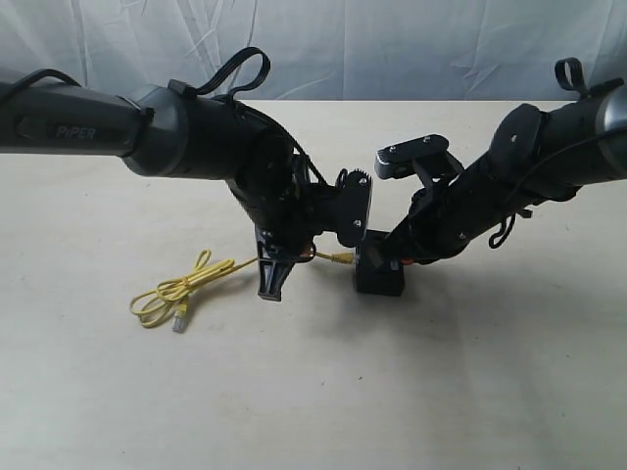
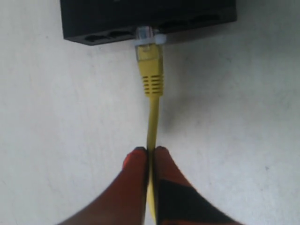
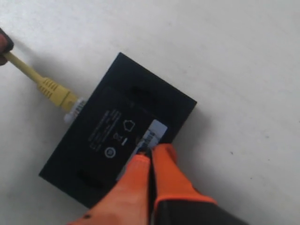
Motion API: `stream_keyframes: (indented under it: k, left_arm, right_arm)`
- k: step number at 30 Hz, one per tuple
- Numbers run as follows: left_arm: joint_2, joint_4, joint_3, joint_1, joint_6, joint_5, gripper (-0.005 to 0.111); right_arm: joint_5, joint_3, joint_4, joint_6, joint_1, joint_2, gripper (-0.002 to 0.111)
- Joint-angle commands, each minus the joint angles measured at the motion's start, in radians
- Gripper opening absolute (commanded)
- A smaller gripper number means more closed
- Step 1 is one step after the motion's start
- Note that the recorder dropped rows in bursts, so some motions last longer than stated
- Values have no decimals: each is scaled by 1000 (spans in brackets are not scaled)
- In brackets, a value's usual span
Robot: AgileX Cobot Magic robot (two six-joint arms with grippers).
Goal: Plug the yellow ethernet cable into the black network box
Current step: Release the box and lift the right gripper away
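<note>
The black network box lies flat on the table. My left gripper is shut on the yellow ethernet cable, a short way behind the plug. The clear plug sits at a port in the side of the box; how deep it sits I cannot tell. My right gripper is shut with nothing between its fingers, and its orange tips rest on top of the box beside the white label. The rest of the cable trails left in a loose bundle.
The cable's other plug lies on the pale table at the end of the bundle. A white cloth backdrop hangs behind. Both arms meet near the table's middle.
</note>
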Motion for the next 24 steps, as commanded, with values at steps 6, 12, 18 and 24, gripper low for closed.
stream_keyframes:
  k: [6, 12, 18, 24]
  left_arm:
    - [-8, 1, -5, -4, -1, 21, 0]
    - [-8, 1, -5, -4, -1, 21, 0]
    - [-8, 1, -5, -4, -1, 31, 0]
    - [-8, 1, -5, -4, -3, 31, 0]
  right_arm:
    - [39, 4, 96, -122, -1, -20, -1]
    - [50, 4, 124, -161, -1, -20, -1]
    - [45, 4, 126, -146, -3, -52, -1]
    - [79, 6, 45, -48, -61, -77, -1]
